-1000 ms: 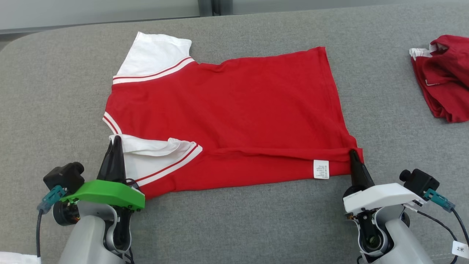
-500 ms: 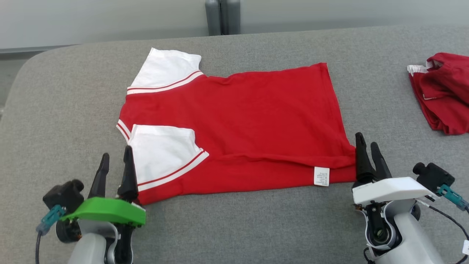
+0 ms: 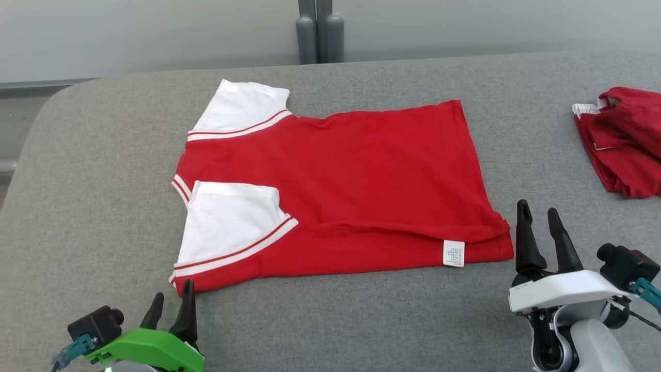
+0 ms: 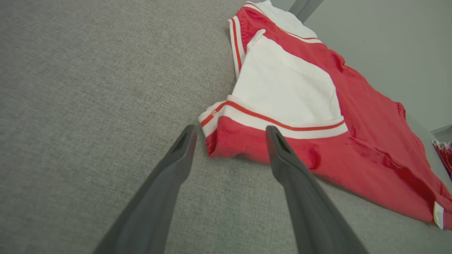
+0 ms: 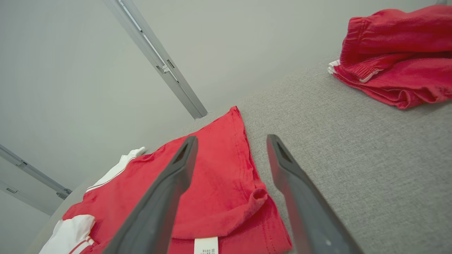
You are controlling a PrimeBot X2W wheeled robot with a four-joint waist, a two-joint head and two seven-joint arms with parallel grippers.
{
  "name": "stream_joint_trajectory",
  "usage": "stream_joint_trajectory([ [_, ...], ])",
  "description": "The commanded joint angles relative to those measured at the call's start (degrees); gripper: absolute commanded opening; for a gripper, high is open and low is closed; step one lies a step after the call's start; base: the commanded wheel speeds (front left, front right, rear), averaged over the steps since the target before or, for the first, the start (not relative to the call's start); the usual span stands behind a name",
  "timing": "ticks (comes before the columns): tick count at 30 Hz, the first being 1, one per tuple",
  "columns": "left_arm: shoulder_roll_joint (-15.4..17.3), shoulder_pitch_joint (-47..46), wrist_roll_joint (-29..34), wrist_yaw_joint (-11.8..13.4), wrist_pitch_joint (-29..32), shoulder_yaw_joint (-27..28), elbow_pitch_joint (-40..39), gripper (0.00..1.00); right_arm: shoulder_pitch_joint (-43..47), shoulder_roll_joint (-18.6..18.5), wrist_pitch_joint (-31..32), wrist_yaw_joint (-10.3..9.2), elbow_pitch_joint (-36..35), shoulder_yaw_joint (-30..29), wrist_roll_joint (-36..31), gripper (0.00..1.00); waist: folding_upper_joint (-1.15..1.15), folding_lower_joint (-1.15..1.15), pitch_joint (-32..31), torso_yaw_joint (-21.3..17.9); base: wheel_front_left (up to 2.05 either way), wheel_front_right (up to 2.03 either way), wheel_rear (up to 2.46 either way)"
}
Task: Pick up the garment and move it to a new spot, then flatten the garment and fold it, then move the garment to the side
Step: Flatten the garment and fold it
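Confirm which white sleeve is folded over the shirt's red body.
The near sleeve, closest to the left end effector, lies on the red shirt; the far sleeve sticks out onto the grey surface.

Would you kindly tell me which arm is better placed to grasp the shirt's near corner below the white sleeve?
Left, likely: the left tool stands open at that corner of the shirt; the right tool is at the opposite, hem end.
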Motion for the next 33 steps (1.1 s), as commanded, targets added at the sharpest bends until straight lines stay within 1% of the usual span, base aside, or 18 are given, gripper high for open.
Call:
stream_joint_trajectory([
  [1, 0.17, -0.14, 0.14, 0.56, 0.42, 0.13, 0.23, 1.0, 0.13, -0.09, -0.21, 0.02, -0.27, 0.45, -0.35, 1.0, 0.0, 0.0, 0.69, -0.57, 0.0, 0.0, 0.0],
  [4, 0.4, -1.53, 0.09, 1.48, 0.82, 0.43, 1.64, 1.0, -0.49, -0.1, -0.21, 0.02, -0.52, 1.22, -0.36, 1.0, 0.0, 0.0, 1.61, -1.38, 0.0, 0.0, 0.0],
  [10, 0.83, -3.86, -0.11, 1.2, -0.05, 0.9, 5.36, 1.0, -0.87, -0.1, -0.19, 0.02, -0.67, 1.33, -0.98, 1.0, 0.0, 0.0, 3.05, -2.65, 0.0, 0.0, 0.0],
  [12, 0.96, -4.45, 0.2, 1.17, 0.55, 0.42, 6.91, 1.0, -0.74, -0.09, -0.08, 0.02, -0.49, 1.53, -1.28, 1.0, 0.0, 0.0, 3.3, -2.99, 0.0, 0.0, 0.0],
  [13, 0.79, -4.7, 0.13, 1.19, 0.86, 0.19, 7.65, 0.97, -0.66, -0.09, 0.02, 0.02, -0.36, 1.63, -1.24, 1.0, 0.0, 0.0, 3.38, -3.13, 0.0, 0.0, 0.0],
  [14, 0.71, -4.83, 0.04, 1.1, 0.93, 0.07, 8.15, 0.91, -0.56, -0.09, 0.21, 0.02, -0.21, 1.69, -1.23, 1.0, 0.0, 0.0, 3.44, -3.24, 0.0, 0.0, 0.0],
  [16, 0.67, -5.13, -0.06, 0.97, 0.68, -0.02, 9.02, 0.75, -0.34, -0.1, 0.74, 0.02, 0.19, 1.83, -1.66, 1.0, 0.0, 0.0, 3.52, -3.42, 0.0, 0.0, 0.0],
  [17, 0.65, -5.23, -0.09, 0.89, 0.72, -0.06, 9.52, 0.54, -0.22, -0.09, 1.09, 0.02, 0.53, 1.95, -1.93, 1.0, 0.0, 0.0, 3.52, -3.47, 0.0, 0.0, 0.0],
  [18, 0.63, -5.35, -0.11, 0.87, 0.66, -0.08, 9.84, 0.48, -0.12, -0.09, 1.5, 0.02, 0.86, 2.09, -2.18, 1.0, 0.0, 0.0, 3.52, -3.49, 0.0, 0.0, 0.0],
  [19, 0.6, -5.51, -0.11, 0.87, 0.49, -0.14, 10.19, 0.38, -0.02, -0.08, 1.98, 0.02, 1.26, 2.25, -2.41, 1.0, 0.0, 0.0, 3.5, -3.47, 0.0, 0.0, 0.0],
  [20, 0.57, -5.6, -0.09, 0.85, 0.36, -0.2, 10.43, 0.31, 0.07, -0.09, 2.38, 0.02, 1.6, 2.43, -2.62, 1.0, 0.0, 0.0, 3.47, -3.44, 0.0, 0.0, 0.0],
  [21, 0.52, -5.74, -0.03, 0.81, 0.15, -0.27, 10.66, 0.13, 0.25, -0.09, 2.99, 0.02, 2.13, 2.59, -2.95, 1.0, 0.0, 0.0, 3.42, -3.37, 0.0, 0.0, 0.0],
  [22, 0.48, -5.89, 0.06, 0.67, -0.27, -0.25, 10.65, 0.0, 0.31, -0.09, 3.32, 0.02, 2.51, 2.68, -3.3, 1.0, 0.0, 0.0, 3.4, -3.27, 0.0, 0.0, 0.0],
  [29, 1.37, -6.73, 0.46, 0.08, -3.3, 0.47, 9.59, 0.0, -0.24, -0.1, 4.63, 0.02, 6.99, 3.04, -5.57, 1.0, 0.0, 0.0, 3.04, -1.7, 0.0, 0.0, 0.0],
  [33, 1.42, -6.57, 0.87, 0.35, -3.38, -0.03, 8.36, 0.0, -1.82, -0.11, 4.49, 0.02, 11.24, 2.78, -5.89, 1.0, 0.0, 0.0, 2.96, -0.54, 0.0, 0.0, 0.0],
])
